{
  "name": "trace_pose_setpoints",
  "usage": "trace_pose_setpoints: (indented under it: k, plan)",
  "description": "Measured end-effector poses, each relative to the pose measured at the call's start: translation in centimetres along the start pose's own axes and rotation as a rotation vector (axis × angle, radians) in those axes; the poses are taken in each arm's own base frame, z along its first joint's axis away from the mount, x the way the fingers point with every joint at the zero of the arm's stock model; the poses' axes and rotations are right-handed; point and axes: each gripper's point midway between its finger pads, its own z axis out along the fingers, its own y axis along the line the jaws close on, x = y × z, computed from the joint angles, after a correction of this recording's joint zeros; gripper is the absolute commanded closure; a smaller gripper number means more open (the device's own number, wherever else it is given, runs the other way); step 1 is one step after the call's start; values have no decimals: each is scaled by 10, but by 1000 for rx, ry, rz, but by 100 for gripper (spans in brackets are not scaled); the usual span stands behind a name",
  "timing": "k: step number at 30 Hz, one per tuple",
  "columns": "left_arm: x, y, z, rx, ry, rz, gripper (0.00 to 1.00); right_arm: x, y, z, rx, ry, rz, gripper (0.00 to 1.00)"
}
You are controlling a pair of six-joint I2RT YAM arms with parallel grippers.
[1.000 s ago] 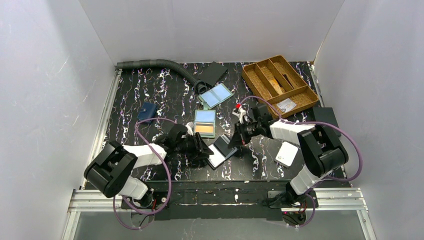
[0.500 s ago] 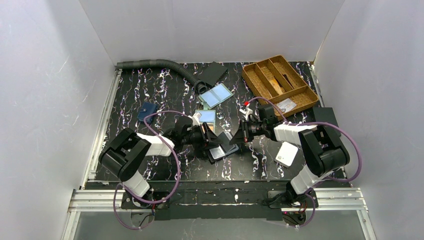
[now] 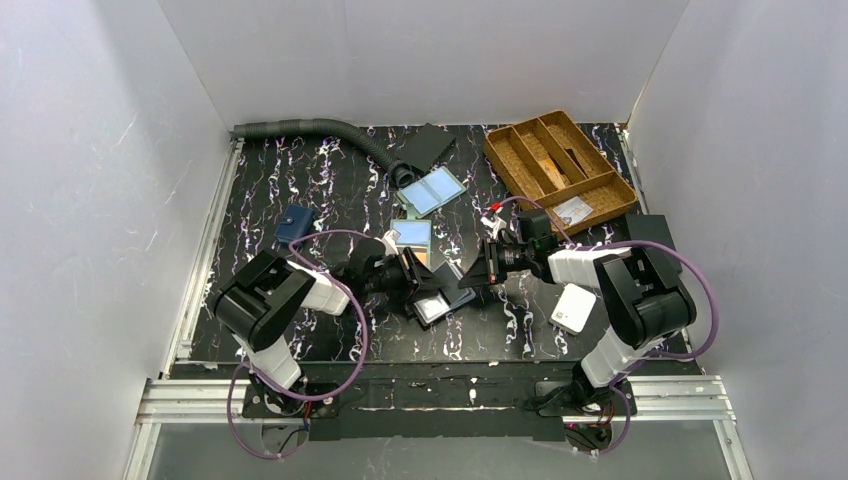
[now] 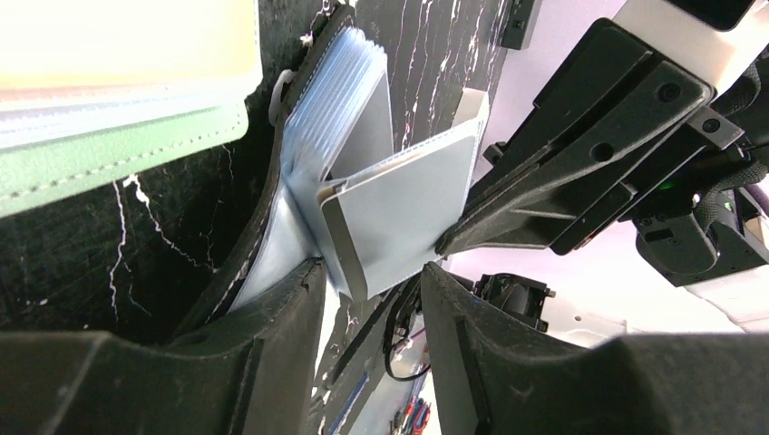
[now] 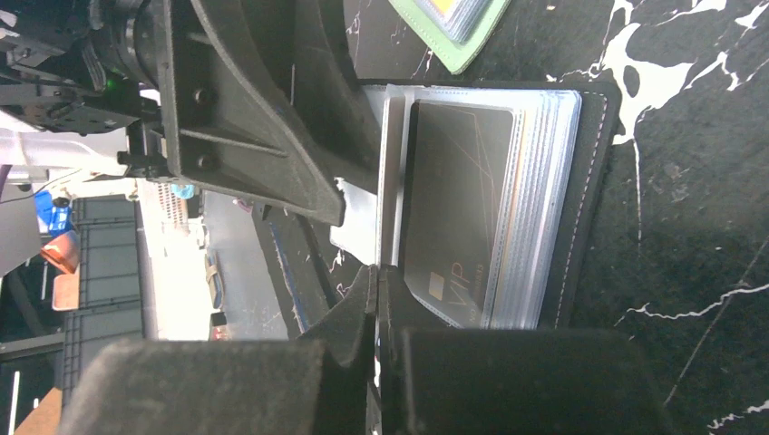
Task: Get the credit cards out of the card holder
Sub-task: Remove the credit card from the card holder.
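Over a black marbled table (image 3: 300,180), two robot arms meet at an open black sleeved card holder (image 3: 447,300) lying directly ahead of both grippers. A grey-green bifold holder (image 4: 118,154), its cards not yet drawn, lies close beside the left gripper (image 4: 372,272). That gripper stands part-way open, its fingers either side of a pale leaf (image 4: 408,208), sleeve or card, which stands up from the stack of clear sleeves; it does not look clamped. The right gripper (image 5: 376,276) is closed tight, its tip against the leaf's far edge; whether it pinches any plastic cannot be told. A black-grey credit card (image 5: 453,208) sits in the sleeve just beside the right fingertips, apparently fully pocketed. The step looks like parting the sleeves to free that card. It would likely go best with the left fingers steadying the leaves. The right gripper would then nip only the card's exposed edge and draw it straight along the pocket's opening, so the sleeve does not lift with it.
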Motion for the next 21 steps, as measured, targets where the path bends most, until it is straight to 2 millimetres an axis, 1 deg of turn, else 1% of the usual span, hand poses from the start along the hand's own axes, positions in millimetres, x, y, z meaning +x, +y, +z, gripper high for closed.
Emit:
trace_pose_setpoints:
  k: [2, 6, 10, 16, 17, 19, 21]
  plan:
    - [-2, -1, 2, 11, -6, -6, 60, 1, 1, 0, -11, 4, 14, 99]
    - [-4, -1, 7, 36, -15, -22, 67, -1, 4, 1, -27, -1, 22, 99]
    - [-6, 0, 10, 59, -26, -47, 68, -3, 6, 1, -36, -5, 33, 99]
    - [-6, 5, 9, 91, -49, -85, 69, 2, -3, 4, -40, 13, 79, 99]
    - [-6, 5, 9, 96, -51, -91, 70, 3, -3, 4, -40, 15, 85, 99]
    - [-7, 6, 10, 123, -61, -109, 75, 3, -6, 4, -37, 18, 88, 99]
    - [-8, 5, 9, 133, -70, -114, 77, 4, -11, 4, -13, 24, 85, 99]
